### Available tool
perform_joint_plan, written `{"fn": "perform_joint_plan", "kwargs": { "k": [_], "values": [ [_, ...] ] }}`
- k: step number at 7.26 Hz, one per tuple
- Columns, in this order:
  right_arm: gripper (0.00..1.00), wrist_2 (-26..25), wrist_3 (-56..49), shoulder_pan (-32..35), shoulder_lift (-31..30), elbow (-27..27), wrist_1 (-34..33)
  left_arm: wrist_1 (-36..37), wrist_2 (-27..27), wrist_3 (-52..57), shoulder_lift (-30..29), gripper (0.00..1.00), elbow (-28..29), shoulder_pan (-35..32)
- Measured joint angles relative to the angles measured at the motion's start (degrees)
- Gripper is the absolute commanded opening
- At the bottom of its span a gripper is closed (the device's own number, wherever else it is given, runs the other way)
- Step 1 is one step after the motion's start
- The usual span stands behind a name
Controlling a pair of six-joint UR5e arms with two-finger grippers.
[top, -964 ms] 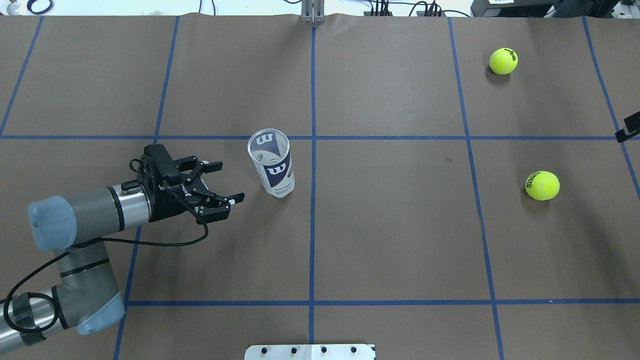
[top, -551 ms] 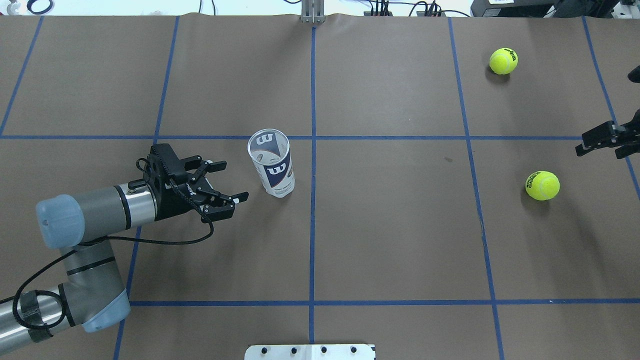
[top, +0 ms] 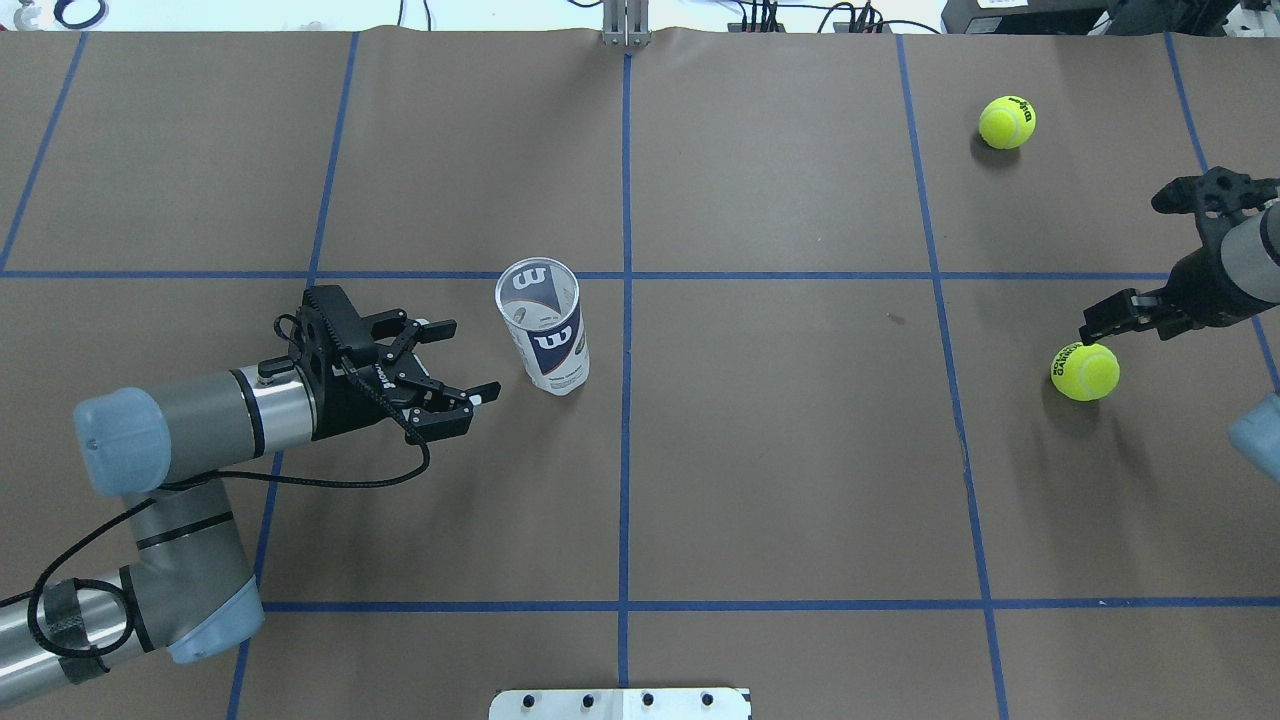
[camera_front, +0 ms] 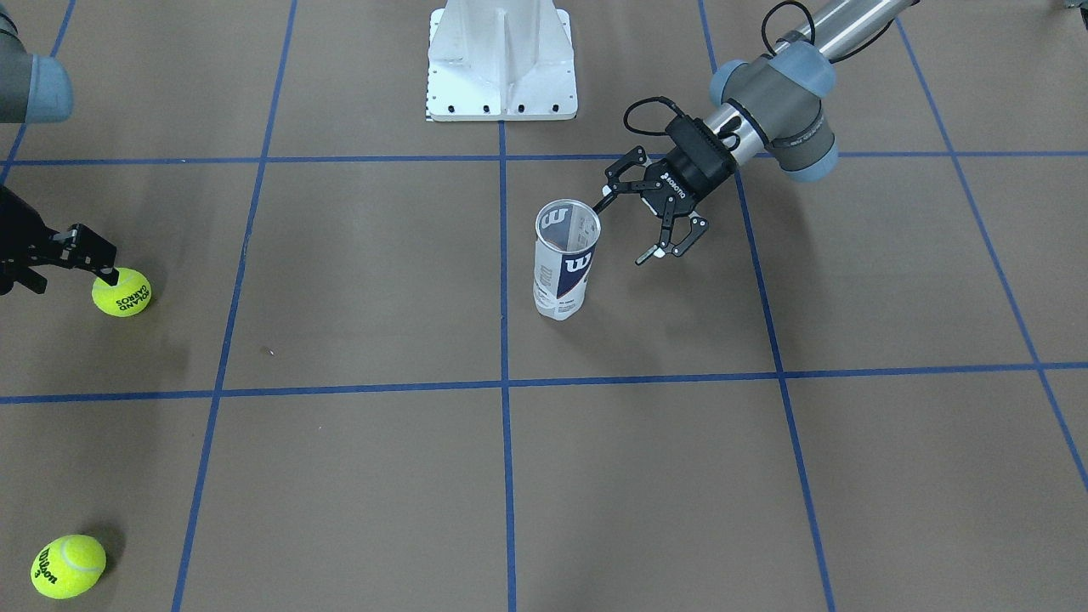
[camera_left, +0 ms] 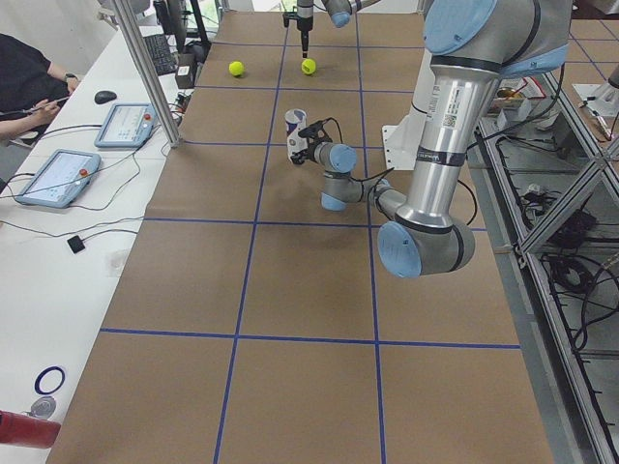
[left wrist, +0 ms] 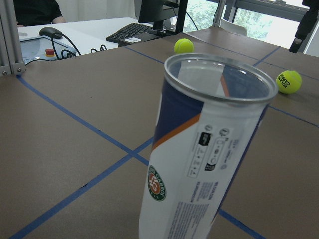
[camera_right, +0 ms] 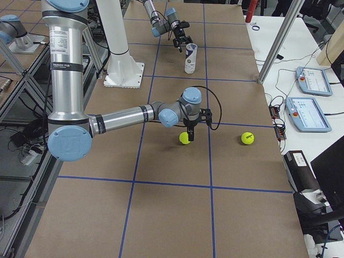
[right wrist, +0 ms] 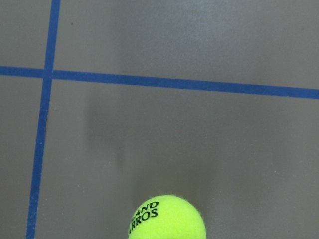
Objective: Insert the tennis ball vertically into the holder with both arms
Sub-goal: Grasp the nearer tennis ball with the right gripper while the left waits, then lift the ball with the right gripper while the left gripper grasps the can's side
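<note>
The clear tennis-ball can stands upright with its open mouth up on the brown tabletop. It is a little left of the overhead frame's centre, in the corner where two blue tape lines cross, and nothing lies inside it. The left arm reaches in from the lower left of that frame. The left gripper slants downward, its fingers spread wide and aimed at the can's side. It is just beside the can, with a strip of bare tabletop showing between them. The left wrist view is filled by the can from close up: a metal rim, a navy and white label, and a round emblem low on the side.

At the right edge of the overhead frame the right gripper points down close to the Roland Garros tennis ball, which rests on the tabletop. In the front-facing view its two fingertips show apart, one of them right at the ball's top edge. Whether that tip touches the ball I cannot tell. The right wrist view catches the ball at its bottom edge, lettering up.

A Wilson tennis ball sits well apart from both grippers, in the upper right of the overhead frame. The white pedestal base stands at the top centre of the front-facing view.
</note>
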Motion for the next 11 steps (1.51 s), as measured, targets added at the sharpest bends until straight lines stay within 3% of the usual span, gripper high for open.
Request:
{"fn": "perform_joint_plan", "kwargs": {
  "k": [5,6,7,8,9,10,11],
  "values": [
    [0.99,-2.87,-0.44,-4.66,0.63,-3.2,0.29,-0.1,0.0,0.1,0.39,0.99,0.29,-0.06],
    [0.89,-2.98,-0.56,-4.89,0.62,-3.43,0.28,-0.1,0.0,0.11,0.43,0.99,0.29,-0.08],
    [0.69,-2.95,-0.64,-4.98,0.74,-3.68,0.24,-0.1,0.0,0.11,0.46,0.99,0.3,-0.09],
    [0.45,-2.83,-0.66,-5.0,1.16,-4.08,0.22,-0.12,0.0,0.11,0.48,0.99,0.3,-0.12],
    [0.08,-2.71,-0.68,-5.03,1.72,-4.4,0.25,-0.16,0.0,0.11,0.49,0.99,0.3,-0.15],
    [0.0,-2.53,-0.74,-5.02,2.12,-4.37,0.54,-0.18,-0.02,0.11,0.5,0.99,0.29,-0.16],
    [0.0,-2.26,-0.86,-4.73,2.31,-3.87,1.03,-0.21,-0.06,0.11,0.49,0.99,0.25,-0.18]
  ]
}}
